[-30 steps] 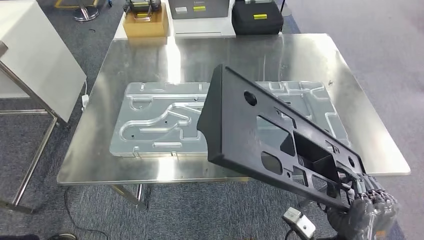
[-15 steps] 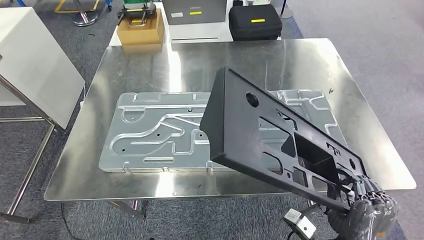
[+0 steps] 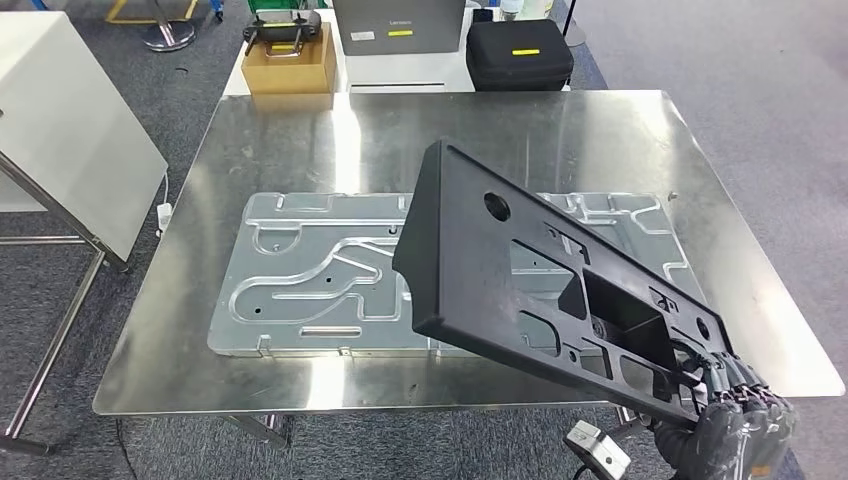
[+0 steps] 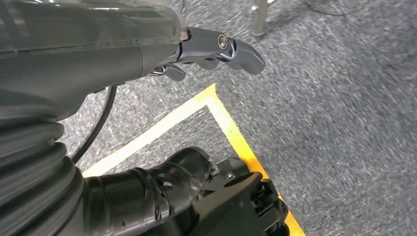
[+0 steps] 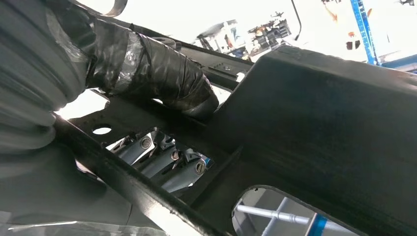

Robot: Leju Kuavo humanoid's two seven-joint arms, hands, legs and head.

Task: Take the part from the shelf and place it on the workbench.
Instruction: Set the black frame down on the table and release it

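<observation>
Holding the black part [image 3: 520, 270] by one end, our right hand [image 3: 735, 415] cantilevers it tilted above the counter [image 3: 300, 370]; stiff, probably heavy. Left hand [image 4: 216, 49] hangs empty, fingers loosely apart.

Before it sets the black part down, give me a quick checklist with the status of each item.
1. Right hand grips the part: ok, fingers reach through an opening.
2. Part over the workbench: ok, far end above it.
3. Landing spot free: not ok, a metal plate lies under the part.
4. Part level: not ok, tilted, far end raised.
5. Left hand clear: ok, down near the floor, holding nothing.
6. Grip firmness: cannot tell.
</observation>
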